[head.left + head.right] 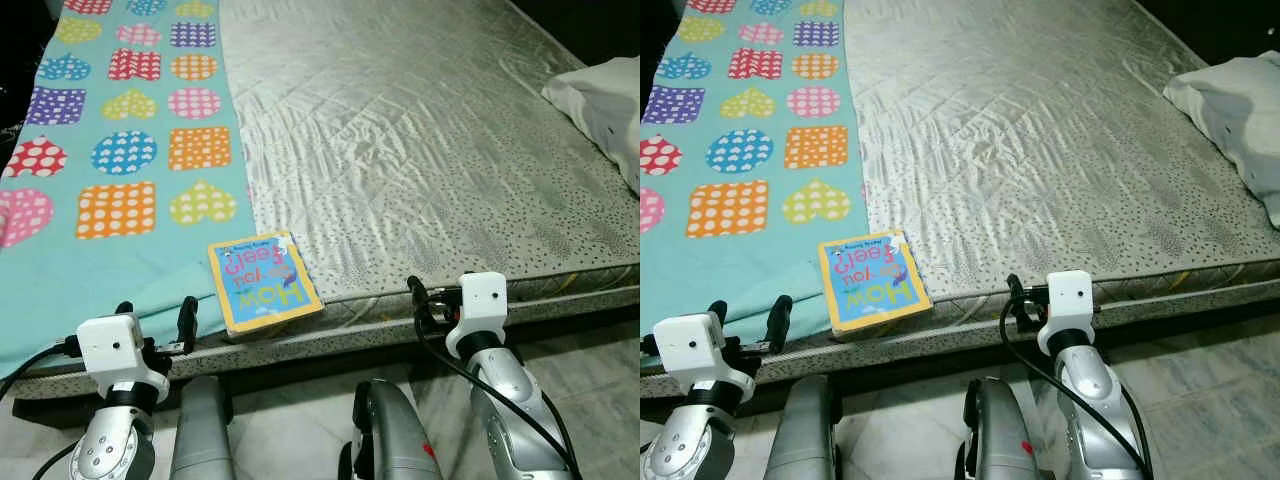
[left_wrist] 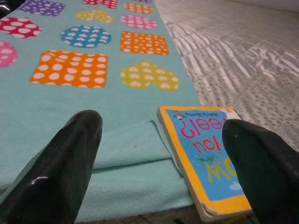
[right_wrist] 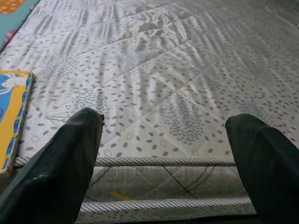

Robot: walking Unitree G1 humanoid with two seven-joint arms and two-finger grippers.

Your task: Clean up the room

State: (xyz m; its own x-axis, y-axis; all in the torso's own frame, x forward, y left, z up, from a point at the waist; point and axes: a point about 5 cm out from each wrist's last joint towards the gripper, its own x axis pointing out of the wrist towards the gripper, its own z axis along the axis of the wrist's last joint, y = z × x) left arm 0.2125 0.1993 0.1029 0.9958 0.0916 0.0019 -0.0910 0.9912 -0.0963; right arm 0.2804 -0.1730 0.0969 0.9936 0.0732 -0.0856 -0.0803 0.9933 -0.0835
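Book (image 1: 264, 281) lies flat at near edge of bed (image 1: 430, 150), cover up, partly on teal blanket (image 1: 110, 150) with dotted hearts, partly on grey mattress. Left gripper (image 1: 155, 325) low before bed edge, just left of book, jaws spread, holding nothing. Right gripper (image 1: 425, 298) right of book, jaws spread, empty. White bundle, perhaps pillow (image 1: 605, 105), at far right of bed.

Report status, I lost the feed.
Left gripper open, right gripper open, both at mattress edge. Children's book lies beside blanket. Nothing blocking.
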